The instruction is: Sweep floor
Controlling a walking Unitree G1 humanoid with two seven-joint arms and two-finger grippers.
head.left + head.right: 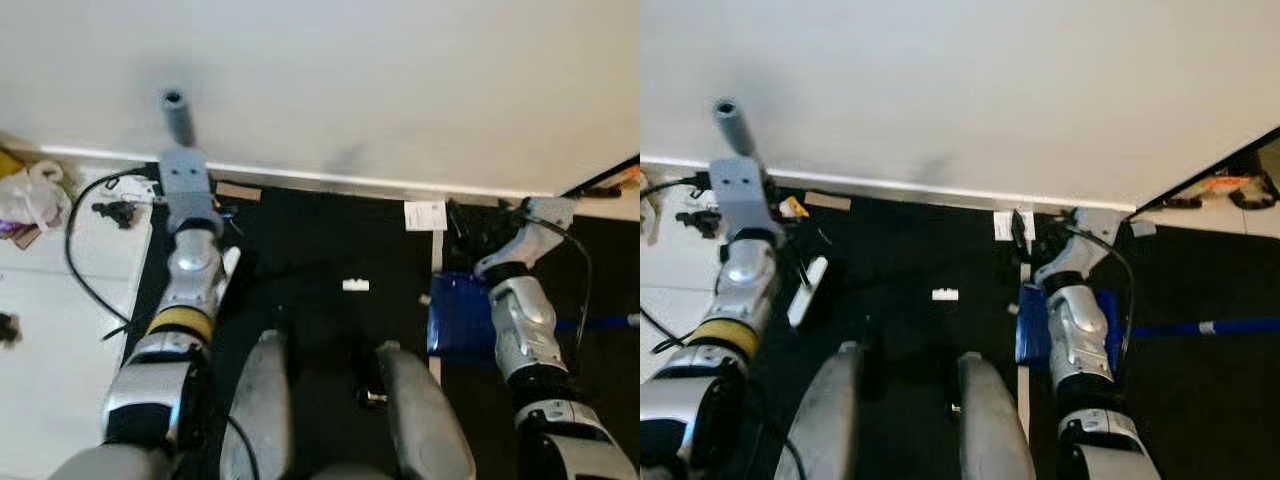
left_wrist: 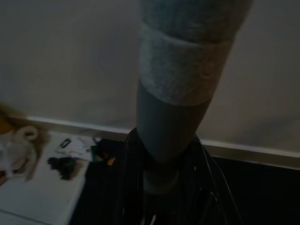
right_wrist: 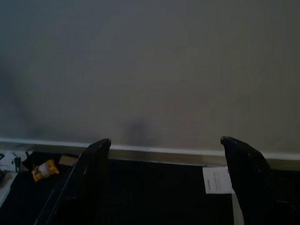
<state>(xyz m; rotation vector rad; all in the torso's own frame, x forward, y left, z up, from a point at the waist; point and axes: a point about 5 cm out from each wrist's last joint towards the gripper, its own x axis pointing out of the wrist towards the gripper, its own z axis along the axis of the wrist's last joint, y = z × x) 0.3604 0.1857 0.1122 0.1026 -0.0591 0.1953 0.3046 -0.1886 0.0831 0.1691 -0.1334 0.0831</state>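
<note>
Litter (image 1: 30,195) lies on pale floor at far left, near a black cable (image 1: 85,255). Left pincer (image 2: 161,187) grips the grey broom handle (image 1: 178,115), upright before the white wall (image 1: 400,80). A white scrap (image 1: 355,286) rests on the black mat (image 1: 320,240). Right pincer (image 3: 166,176) hangs spread, unladen, above a blue dustpan (image 1: 455,310).

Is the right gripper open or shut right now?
Open: the right gripper has its two black fingers spread wide apart, with nothing between them.
</note>
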